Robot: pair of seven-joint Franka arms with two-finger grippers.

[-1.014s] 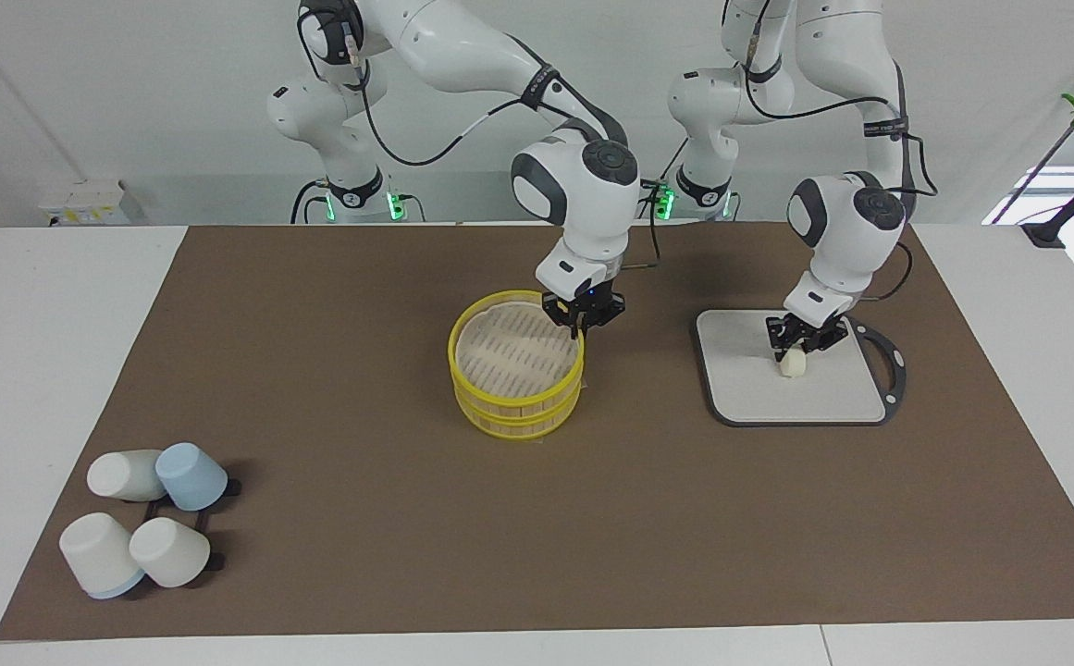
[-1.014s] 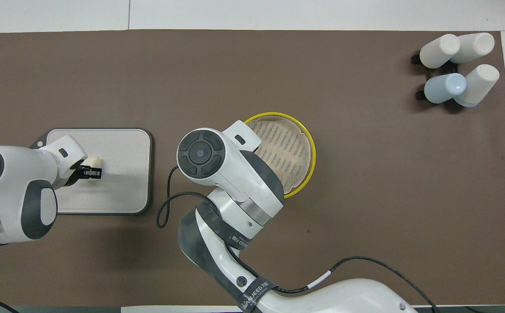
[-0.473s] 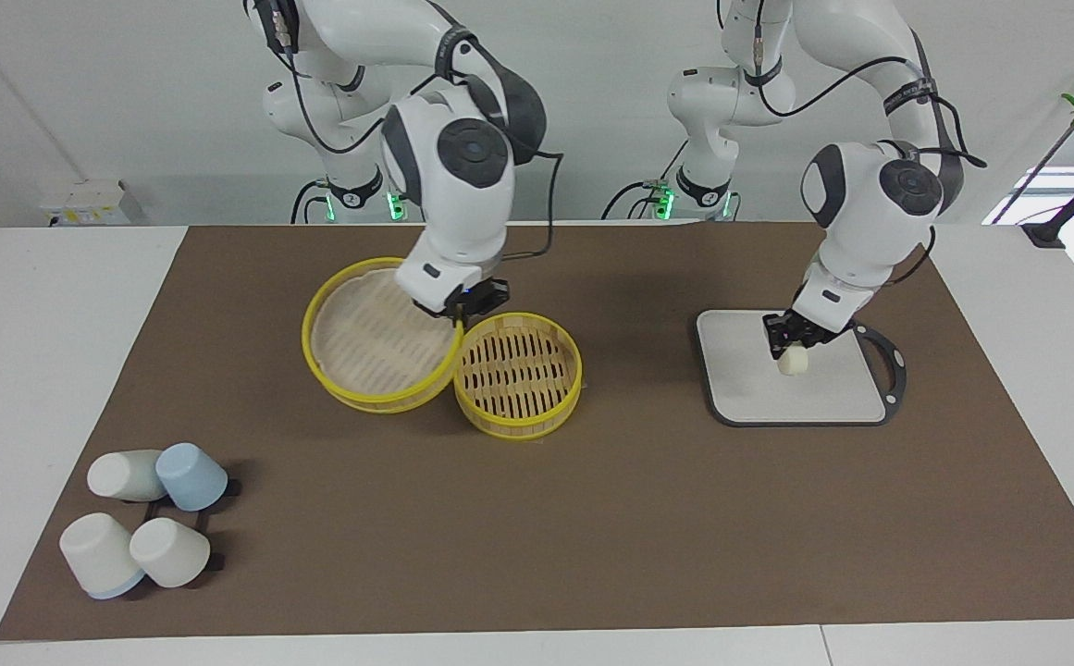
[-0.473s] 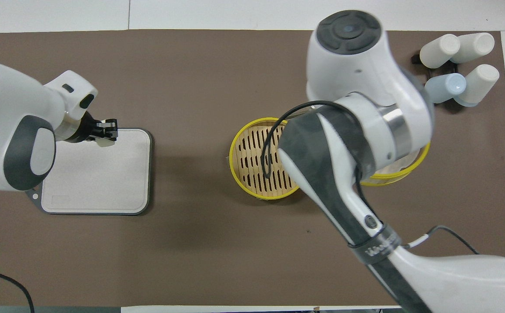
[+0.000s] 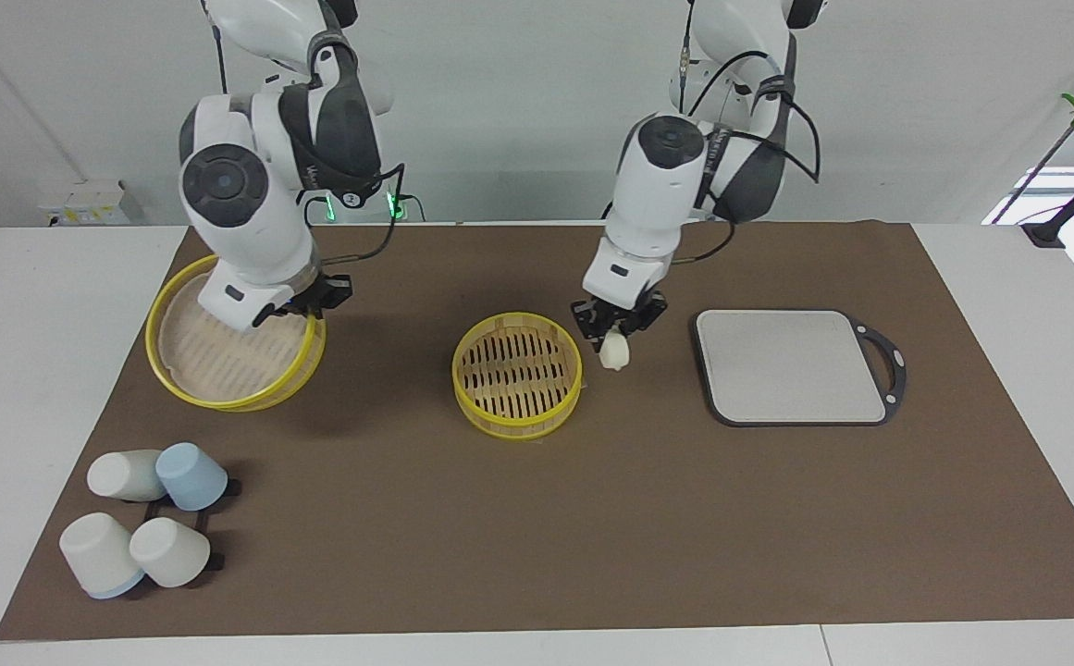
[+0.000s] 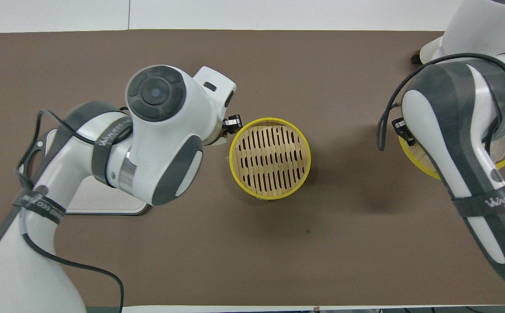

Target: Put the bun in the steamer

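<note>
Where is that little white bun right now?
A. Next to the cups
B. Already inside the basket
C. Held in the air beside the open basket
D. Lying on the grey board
C: the left tool grips the bun just beside the steamer, whose slatted floor shows bare.

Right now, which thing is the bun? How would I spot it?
Find the round yellow steamer in the middle of the brown mat. Just beside its rim, toward the grey board, the left gripper hangs in the air, shut on the bun. It is a small cream lump, far smaller than the cups at the mat's corner.
</note>
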